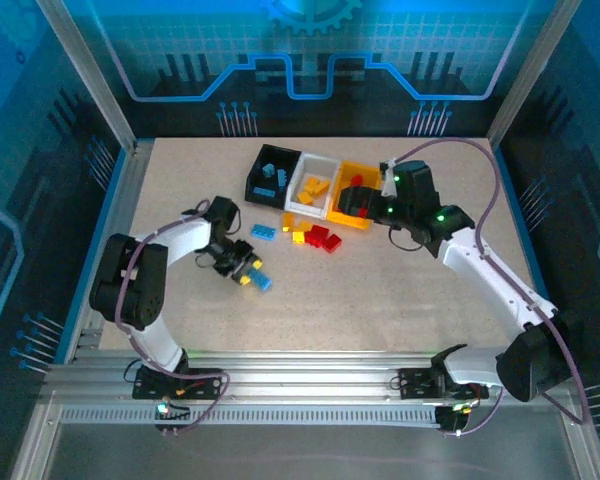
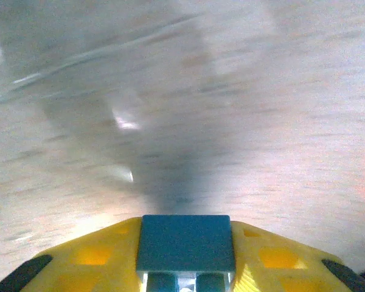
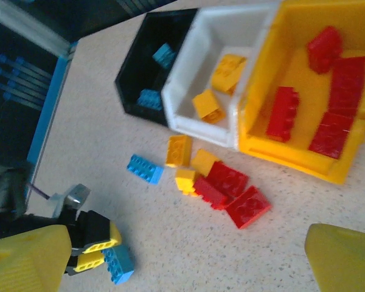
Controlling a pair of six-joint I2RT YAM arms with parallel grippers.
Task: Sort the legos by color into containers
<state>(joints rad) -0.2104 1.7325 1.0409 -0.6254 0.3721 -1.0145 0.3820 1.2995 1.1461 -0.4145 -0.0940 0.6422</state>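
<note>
— Trouble from here?
— Slip, most likely. Blue lego [image 1: 264,283] pinched in the left hand [image 1: 248,274] by its near end only, the rest jutting past the fingertips. Could swing or drop on the way to the black bin [image 1: 252,182].
— Anything else?
— Wrong landing. White bin [image 1: 293,188] joined right against the black one, so easy to release late and land blue among the yellow. Crowding too: right hand [image 1: 355,203], spread wide and holding nothing, over the orange-yellow bin [image 1: 352,172] in the upper middle of the top view.
— Whereabouts of the brick?
— Left of centre in the top view, below and left of the loose pile [image 1: 320,237] on the counter [image 1: 380,300]. Resting on the counter or lifted off it: cannot tell.
— Heading?
— Long axis in line with the fingers, pointing toward the lower right of the top view. Studs up or down: up.
</note>
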